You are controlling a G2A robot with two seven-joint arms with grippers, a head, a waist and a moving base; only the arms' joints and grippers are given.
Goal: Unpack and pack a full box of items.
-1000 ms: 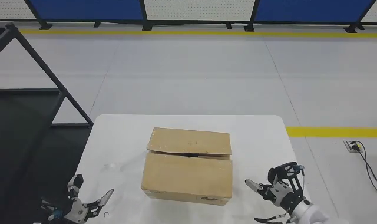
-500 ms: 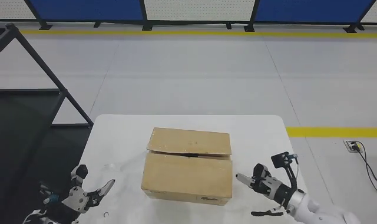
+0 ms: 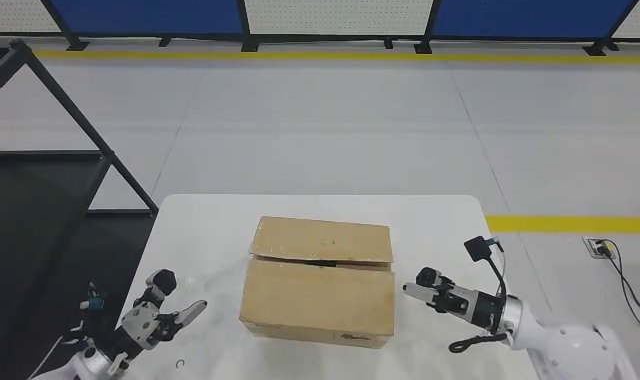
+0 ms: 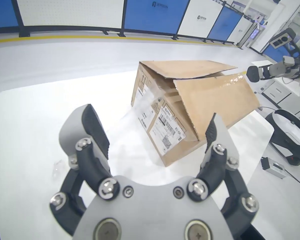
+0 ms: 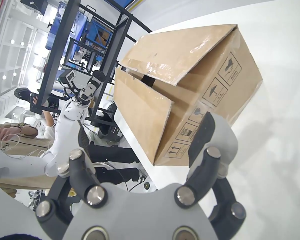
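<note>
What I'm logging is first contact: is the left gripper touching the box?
Apart. The top view shows bare white table between the open left gripper and the box.

Pale floor [image 3: 330, 120], blue-white partition panels [image 3: 340, 5] behind.

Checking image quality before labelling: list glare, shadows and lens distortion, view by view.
Top view: even light, the box casts no hard shadow. Left wrist view: glare on the flap's tape; the fence panels bow, fisheye-style. Right wrist view: tape glints too; the table edge curves.
</note>
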